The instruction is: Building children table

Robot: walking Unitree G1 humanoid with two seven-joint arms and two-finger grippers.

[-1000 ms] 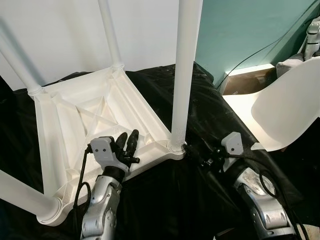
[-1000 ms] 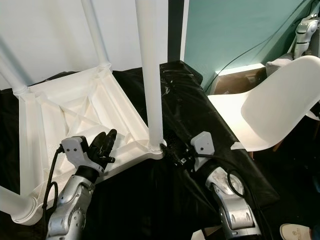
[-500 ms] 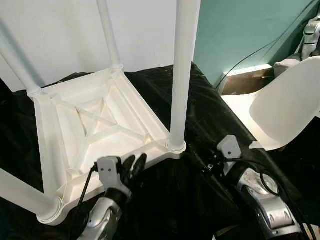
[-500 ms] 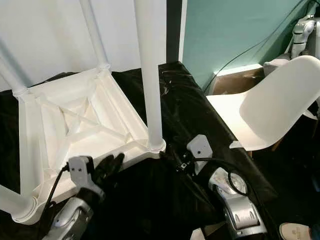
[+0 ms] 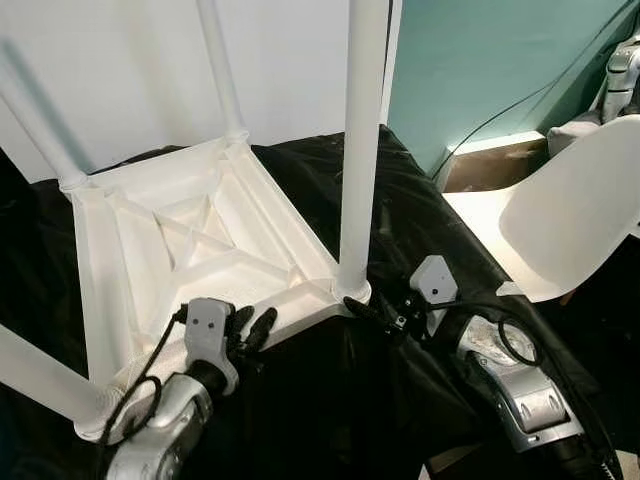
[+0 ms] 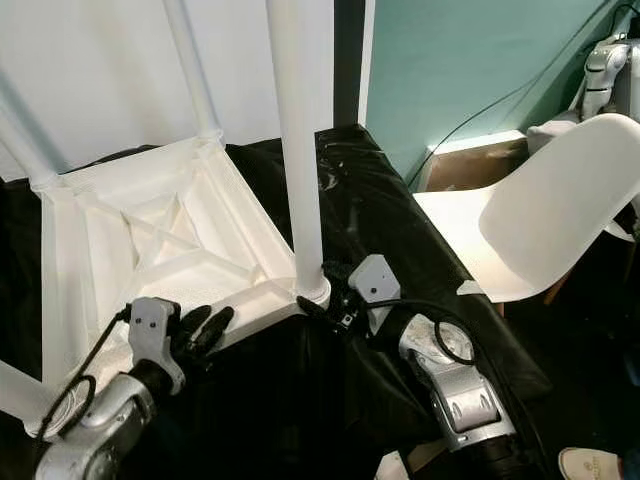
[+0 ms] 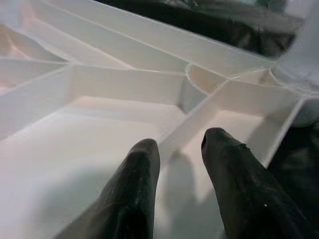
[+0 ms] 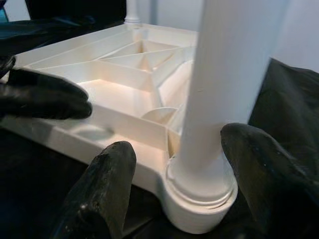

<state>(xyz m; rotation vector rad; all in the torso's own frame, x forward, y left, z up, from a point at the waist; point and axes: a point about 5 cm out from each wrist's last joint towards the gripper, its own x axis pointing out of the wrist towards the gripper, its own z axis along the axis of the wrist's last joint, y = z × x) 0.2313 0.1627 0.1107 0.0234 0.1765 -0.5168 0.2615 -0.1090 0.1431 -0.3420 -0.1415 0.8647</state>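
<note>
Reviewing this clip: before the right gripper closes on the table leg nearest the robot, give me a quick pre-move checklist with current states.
1. Right gripper open, its fingers on either side of the near leg's base: ok.
2. Fingers touching the leg: cannot tell.
3. Leg upright in its corner socket: ok; fully seated, cannot tell.
4. Left gripper open at the upturned table top's near edge, over an inner rib: ok.
5. White chair apart from the right arm: ok.
</note>
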